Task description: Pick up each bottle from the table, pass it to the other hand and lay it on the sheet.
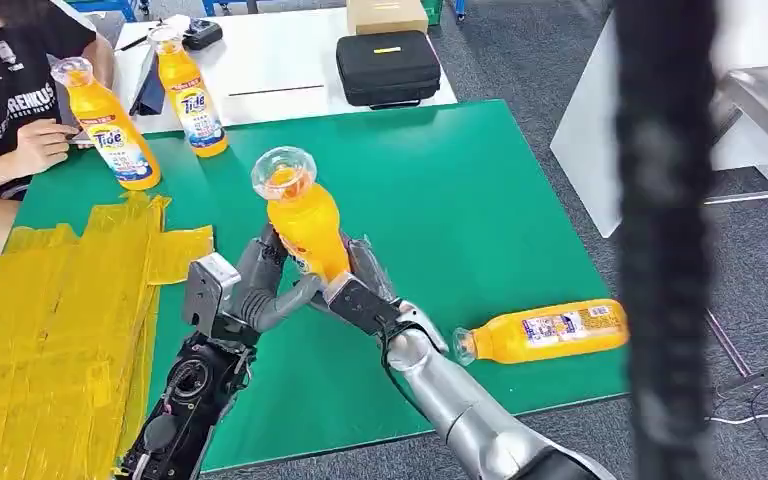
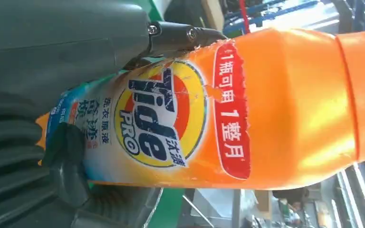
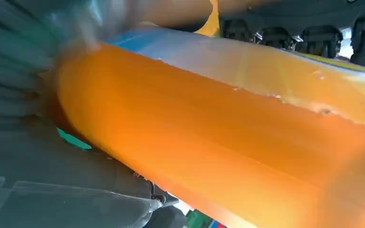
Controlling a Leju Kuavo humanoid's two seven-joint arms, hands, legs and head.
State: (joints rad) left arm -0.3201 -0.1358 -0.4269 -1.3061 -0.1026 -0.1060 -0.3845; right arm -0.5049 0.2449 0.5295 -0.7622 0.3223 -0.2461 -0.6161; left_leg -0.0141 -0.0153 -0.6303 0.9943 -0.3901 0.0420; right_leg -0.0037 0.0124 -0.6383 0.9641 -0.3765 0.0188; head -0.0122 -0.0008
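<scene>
Bottle [image 1: 305, 222] between both robot hands; Tide label [image 2: 159, 121] in left wrist view.

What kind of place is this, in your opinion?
Probably a robotics test room in an office: a green work mat, white tables with an equipment case, grey carpet tiles, a seated person.

A green counter [image 1: 480, 200] carries a crinkled yellow sheet [image 1: 60, 320] along its left edge. Two orange bottles stand near the far left corner [image 1: 110, 125] [image 1: 192, 95]. A third orange bottle [image 1: 545, 332] lies on its side near the front right corner.
</scene>
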